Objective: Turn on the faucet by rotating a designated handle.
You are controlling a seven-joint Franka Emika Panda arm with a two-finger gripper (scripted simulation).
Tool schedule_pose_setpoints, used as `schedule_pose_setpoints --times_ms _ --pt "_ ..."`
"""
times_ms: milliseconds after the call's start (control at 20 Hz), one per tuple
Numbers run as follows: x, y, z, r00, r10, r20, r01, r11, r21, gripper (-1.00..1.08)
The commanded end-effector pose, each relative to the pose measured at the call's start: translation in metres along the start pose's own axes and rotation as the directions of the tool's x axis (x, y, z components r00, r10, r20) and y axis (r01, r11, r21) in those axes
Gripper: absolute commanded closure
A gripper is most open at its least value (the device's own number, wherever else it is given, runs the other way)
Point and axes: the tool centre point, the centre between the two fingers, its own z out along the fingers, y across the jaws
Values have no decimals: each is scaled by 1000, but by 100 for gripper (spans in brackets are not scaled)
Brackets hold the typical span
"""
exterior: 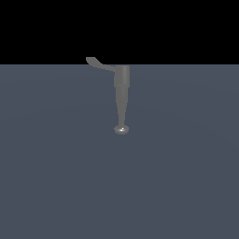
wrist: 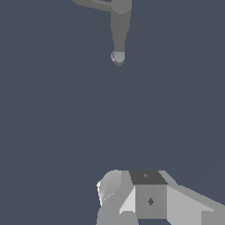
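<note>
The faucet is a dull grey fixture on the blue-grey floor. Its cylindrical body tapers into a long narrow spout that ends in a rounded knob. The handle, a thin curved lever with a flattened tip, sticks out from the body toward the exterior view's left. The wrist view shows the faucet at a distance, with the handle partly cut off by the picture's edge. The gripper fingers show at the bottom of the wrist view, and nothing touches the faucet.
A blocky grey-and-white part of the arm shows at the wrist view's edge, well apart from the faucet. The flat blue-grey floor stretches all around the fixture.
</note>
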Motion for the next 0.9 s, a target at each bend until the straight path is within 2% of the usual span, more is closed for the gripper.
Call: schedule_pose_setpoints --times_ms 0,850 --pt "0 0 0 1000 0 0 0 1000 0 108" --pt "10 -1 5 998 57 14 -57 998 17 108"
